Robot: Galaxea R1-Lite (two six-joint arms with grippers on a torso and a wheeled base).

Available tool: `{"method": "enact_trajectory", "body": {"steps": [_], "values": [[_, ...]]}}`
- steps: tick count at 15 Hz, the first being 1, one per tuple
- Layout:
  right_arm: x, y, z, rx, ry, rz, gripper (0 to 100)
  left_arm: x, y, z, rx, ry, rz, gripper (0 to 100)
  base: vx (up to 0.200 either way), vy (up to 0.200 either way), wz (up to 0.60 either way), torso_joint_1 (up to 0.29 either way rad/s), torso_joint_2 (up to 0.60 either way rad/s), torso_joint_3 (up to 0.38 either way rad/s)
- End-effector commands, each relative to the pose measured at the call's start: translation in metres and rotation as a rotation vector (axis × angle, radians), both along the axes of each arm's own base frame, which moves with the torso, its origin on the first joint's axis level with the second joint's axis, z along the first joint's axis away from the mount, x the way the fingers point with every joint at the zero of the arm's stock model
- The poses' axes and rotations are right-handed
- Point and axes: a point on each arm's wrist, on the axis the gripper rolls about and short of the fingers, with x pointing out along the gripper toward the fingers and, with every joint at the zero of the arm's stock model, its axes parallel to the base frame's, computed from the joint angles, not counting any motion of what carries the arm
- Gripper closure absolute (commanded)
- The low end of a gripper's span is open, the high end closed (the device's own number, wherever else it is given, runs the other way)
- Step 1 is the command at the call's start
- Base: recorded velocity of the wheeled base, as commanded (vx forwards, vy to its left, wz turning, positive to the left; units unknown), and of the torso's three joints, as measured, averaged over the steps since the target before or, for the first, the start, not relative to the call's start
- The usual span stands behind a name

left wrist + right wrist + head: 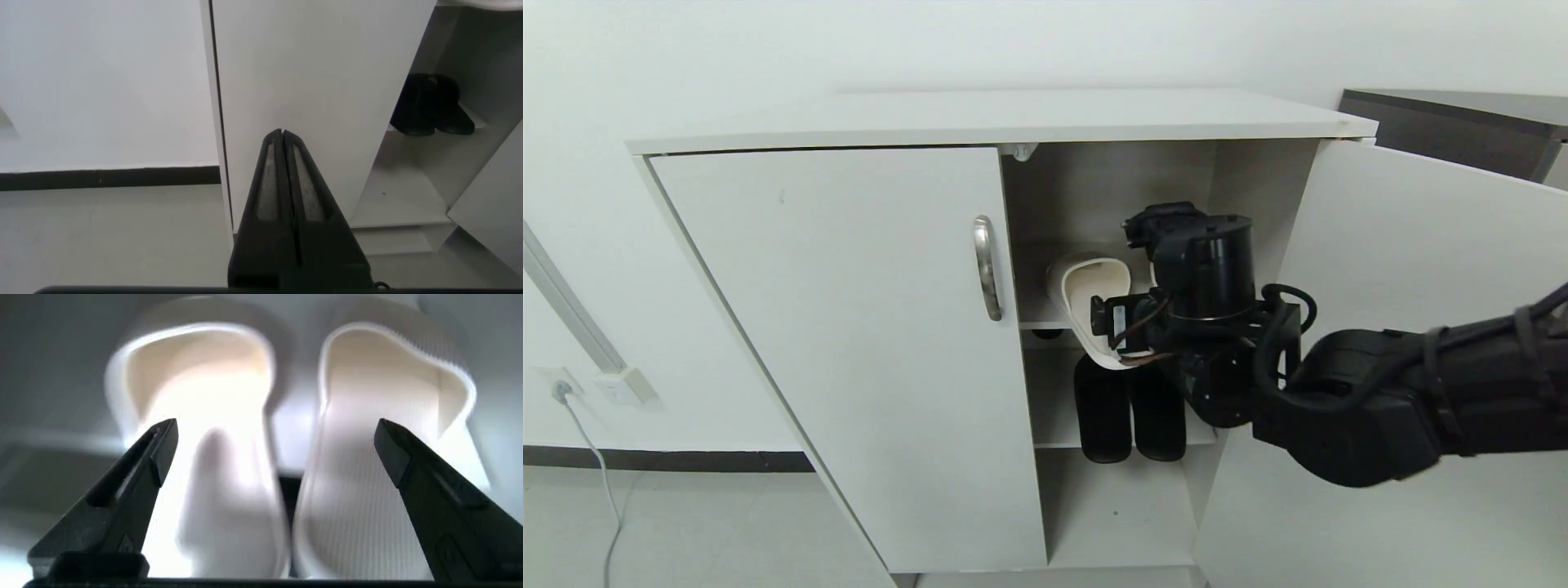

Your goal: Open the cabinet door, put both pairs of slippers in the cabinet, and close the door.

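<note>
Jaws of right gripper (274, 434) spread either side of white slippers (1094, 298), mid-frame in cabinet (1013, 114); back straight out, no snagging. Left gripper (282, 143) jaws closed.

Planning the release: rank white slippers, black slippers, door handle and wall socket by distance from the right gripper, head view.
1. White slippers, inside the open right gripper.
2. Black slippers, shelf below.
3. Handle, closed left door.
4. Socket, far left.

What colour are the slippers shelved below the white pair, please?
Those slippers are black, best seen in the head view.
</note>
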Motion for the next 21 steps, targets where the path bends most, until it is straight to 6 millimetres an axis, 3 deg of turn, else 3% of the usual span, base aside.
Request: {"method": "enact_trajectory", "body": {"steps": [1,2,3,7,16,21], "values": [[-0.037,-0.012,0.012,0.034,-0.023,0.060,0,0.000,0.000,0.000,0.000,0.001,-0.001,100,0.000,0.000,0.00,0.000,0.00,0.000],[-0.044,-0.013,0.007,0.036,-0.023,0.077,0,0.000,0.000,0.000,0.000,0.001,-0.001,100,0.000,0.000,0.00,0.000,0.00,0.000],[-0.049,-0.013,0.005,0.044,-0.030,0.086,100,0.000,0.000,0.000,0.000,0.001,-0.001,100,0.000,0.000,0.00,0.000,0.00,0.000],[-0.062,-0.017,-0.005,0.057,-0.030,0.114,100,0.000,0.000,0.000,0.003,0.001,-0.002,100,0.000,0.000,0.00,0.000,0.00,0.000],[-0.067,-0.015,-0.008,0.054,-0.027,0.131,100,0.000,0.000,0.000,0.001,0.001,-0.002,100,0.000,0.000,0.00,0.000,0.00,0.000],[-0.069,-0.015,-0.011,0.044,-0.020,0.131,100,0.000,0.000,0.000,0.000,0.001,-0.002,100,-0.200,0.000,0.00,0.004,0.01,0.004]]}}
